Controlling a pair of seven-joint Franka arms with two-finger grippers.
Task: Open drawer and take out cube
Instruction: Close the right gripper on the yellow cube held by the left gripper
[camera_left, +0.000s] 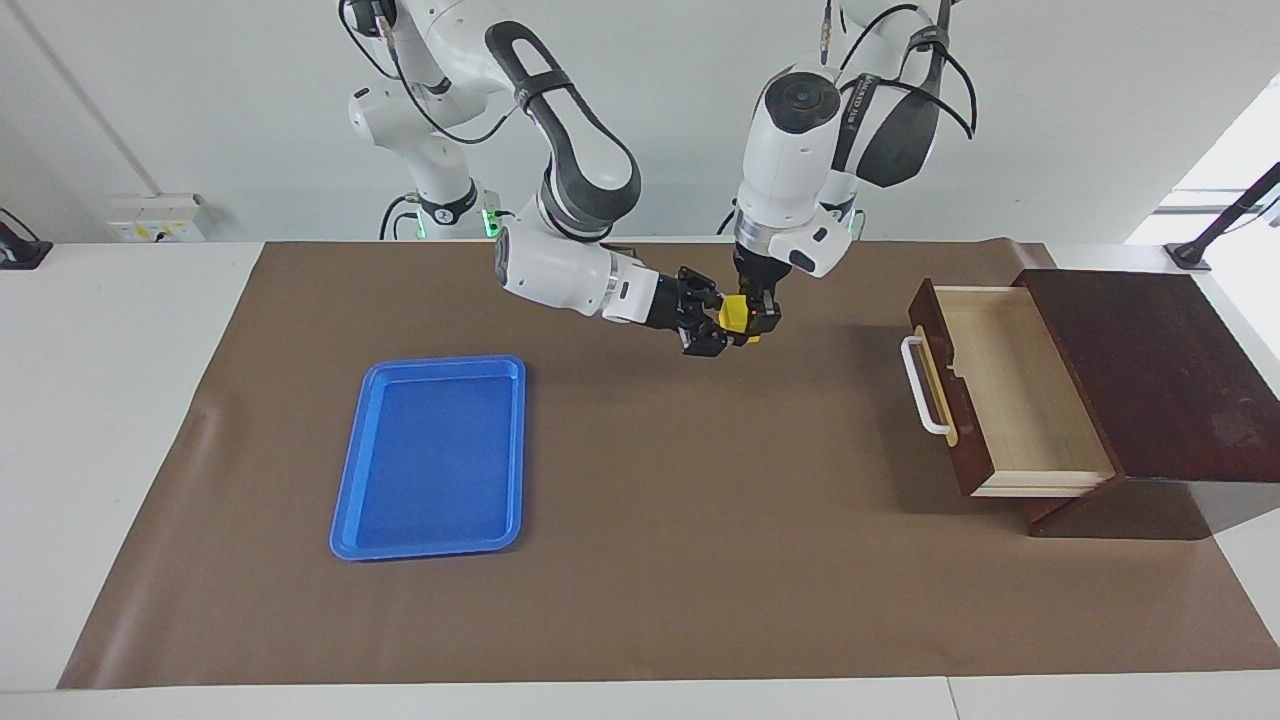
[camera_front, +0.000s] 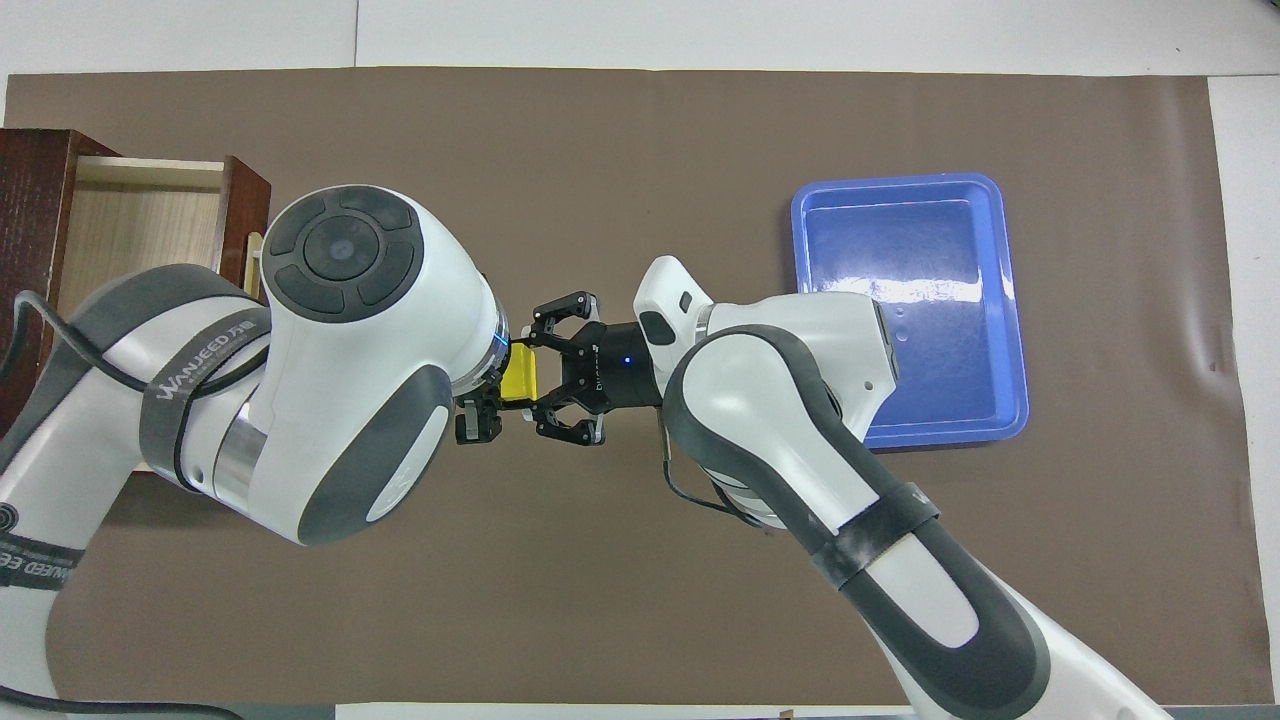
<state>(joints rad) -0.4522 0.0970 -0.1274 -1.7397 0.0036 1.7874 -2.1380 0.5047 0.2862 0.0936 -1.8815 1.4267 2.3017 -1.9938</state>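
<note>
While the drawer (camera_left: 1010, 390) stands pulled out, both claws meet above the brown mat (camera_left: 640, 560) covering the white bench (camera_left: 100, 400): the left claw (camera_left: 752, 322) pinches the yellow cube (camera_left: 735, 316), the right claw (camera_left: 712, 325) closed on it too.

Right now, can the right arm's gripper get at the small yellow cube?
Probably yes: the right gripper looks closed on the small yellow cube held in the left gripper, nothing between them.

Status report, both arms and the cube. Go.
Left end effector shut on cube, over mid-mat. Right end effector shut on the cube. Drawer open. Nothing in the way.
</note>
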